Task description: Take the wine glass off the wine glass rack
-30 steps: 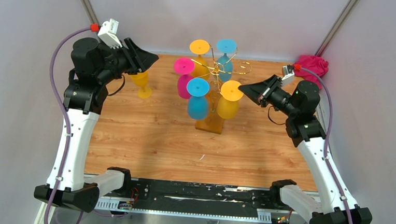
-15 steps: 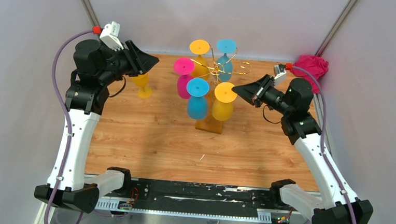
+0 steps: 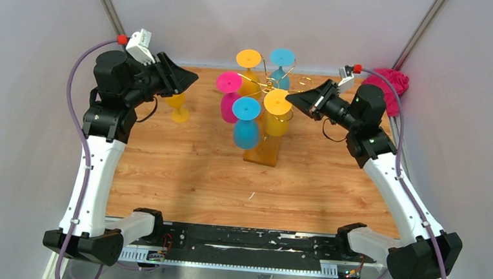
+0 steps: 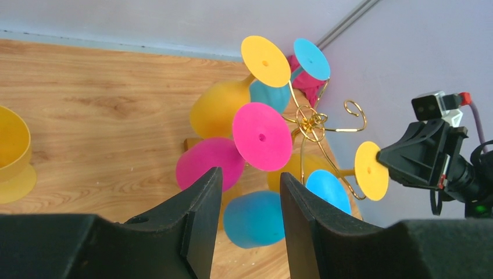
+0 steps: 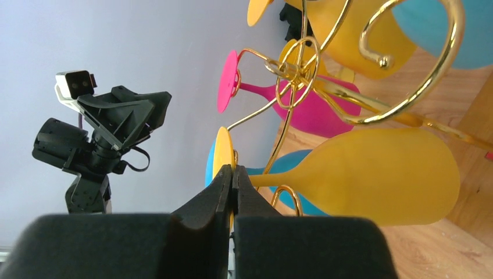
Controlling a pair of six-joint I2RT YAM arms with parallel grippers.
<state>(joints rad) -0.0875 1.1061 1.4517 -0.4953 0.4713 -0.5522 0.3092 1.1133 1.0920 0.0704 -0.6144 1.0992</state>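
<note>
The wine glass rack (image 3: 270, 84) is gold wire on a wooden base (image 3: 262, 156) mid-table, with several coloured glasses hanging bowl-down. My right gripper (image 3: 290, 98) is shut on the edge of the foot of the yellow wine glass (image 3: 277, 102). In the right wrist view the jaws (image 5: 233, 168) pinch that yellow disc, and the bowl (image 5: 378, 174) hangs beside a gold scroll arm (image 5: 407, 104). My left gripper (image 3: 193, 78) hovers open and empty left of the rack. In its own view the left gripper (image 4: 250, 172) looks toward the pink glass (image 4: 261, 136).
A yellow glass (image 3: 178, 106) stands upright on the table under the left gripper. Pink (image 3: 229, 82), blue (image 3: 246, 108), yellow (image 3: 248, 59) and blue (image 3: 281, 56) glasses hang on the rack. A pink cloth (image 3: 390, 80) lies at the back right corner.
My right gripper has moved left and toward the back, carrying the yellow glass's foot closer to the rack's centre. The left arm has barely shifted.
</note>
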